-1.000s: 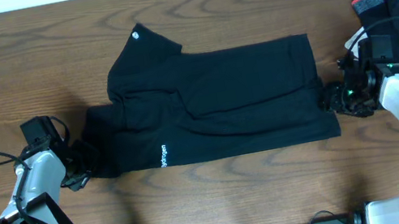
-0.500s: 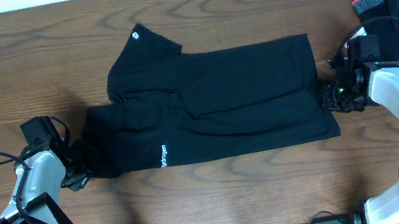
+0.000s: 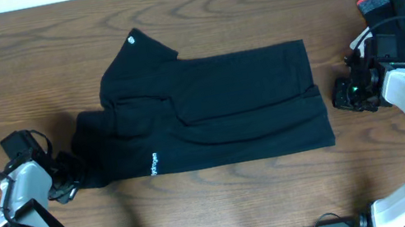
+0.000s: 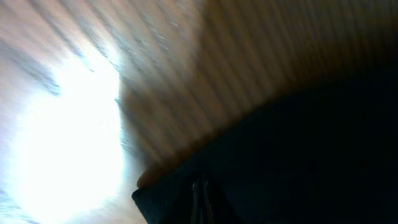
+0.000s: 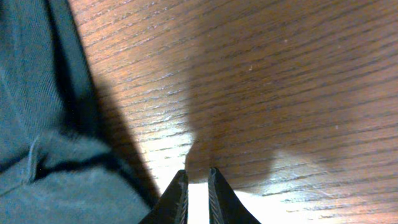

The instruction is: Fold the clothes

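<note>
Pinching the T-shirt [image 3: 219, 110]'s edge, left gripper [image 3: 71, 172] clamps tight; right gripper [image 5: 197, 177], narrow and empty, hangs over bare table [image 5: 280, 74], hem just beside it.

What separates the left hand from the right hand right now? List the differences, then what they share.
Contact: the left hand sits at the left edge of the black T-shirt, pinching fabric. The right hand is just off the shirt's right edge, over bare table.
Load: the left hand holds cloth; the right hand holds nothing.
Shared: both are low at the table, fingers closed or nearly so.
</note>
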`<action>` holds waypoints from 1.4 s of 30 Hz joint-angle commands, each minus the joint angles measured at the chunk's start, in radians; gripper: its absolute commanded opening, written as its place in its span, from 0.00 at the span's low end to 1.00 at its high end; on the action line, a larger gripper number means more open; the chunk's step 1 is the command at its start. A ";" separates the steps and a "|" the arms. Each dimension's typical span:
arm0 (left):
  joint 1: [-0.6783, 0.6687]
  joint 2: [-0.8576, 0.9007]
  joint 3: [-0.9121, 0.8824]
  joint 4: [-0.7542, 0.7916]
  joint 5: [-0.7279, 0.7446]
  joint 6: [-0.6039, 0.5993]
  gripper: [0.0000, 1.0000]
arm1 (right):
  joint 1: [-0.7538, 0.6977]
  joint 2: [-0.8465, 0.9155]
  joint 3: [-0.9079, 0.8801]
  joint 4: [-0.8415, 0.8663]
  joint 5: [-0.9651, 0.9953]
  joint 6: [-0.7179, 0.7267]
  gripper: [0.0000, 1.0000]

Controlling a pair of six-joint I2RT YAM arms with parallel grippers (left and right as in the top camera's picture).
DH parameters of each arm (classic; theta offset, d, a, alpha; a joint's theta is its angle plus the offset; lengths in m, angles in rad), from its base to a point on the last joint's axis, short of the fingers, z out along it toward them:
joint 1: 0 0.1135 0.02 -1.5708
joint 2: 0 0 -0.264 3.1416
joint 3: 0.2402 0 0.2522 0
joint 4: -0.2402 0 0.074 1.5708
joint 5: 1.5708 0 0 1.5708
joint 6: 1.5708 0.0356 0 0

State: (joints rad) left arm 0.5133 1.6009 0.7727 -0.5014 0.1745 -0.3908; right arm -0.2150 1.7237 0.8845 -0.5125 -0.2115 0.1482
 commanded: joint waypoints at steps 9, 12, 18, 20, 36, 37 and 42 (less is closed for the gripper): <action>0.016 0.014 0.025 -0.061 0.021 0.069 0.09 | -0.007 -0.006 0.013 -0.061 -0.198 -0.008 0.40; 0.016 -0.026 0.029 -0.083 0.025 0.082 0.10 | -0.007 -0.083 0.018 -0.105 -0.237 -0.008 0.44; 0.016 -0.157 0.061 -0.172 0.107 0.111 0.14 | -0.006 -0.248 0.019 -0.112 -0.291 -0.008 0.53; 0.014 -0.211 0.087 -0.221 0.150 0.132 0.17 | -0.006 -0.296 0.019 -0.101 -0.370 -0.008 0.51; -0.343 -0.285 0.513 -0.430 0.162 0.306 0.40 | 0.148 -0.385 0.127 -0.110 -0.354 0.064 0.52; -0.367 -0.246 0.542 -0.428 0.151 0.309 0.40 | 0.157 -0.368 0.149 -0.112 -0.348 0.064 0.53; -0.436 -0.003 0.725 -0.423 0.150 0.369 0.43 | 0.171 -0.231 0.296 -0.157 -0.346 0.064 0.53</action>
State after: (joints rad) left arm 0.1005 1.4742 1.4082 -0.9237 0.3511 -0.0696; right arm -0.0605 1.4162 1.0992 -0.6476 -0.5732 0.2016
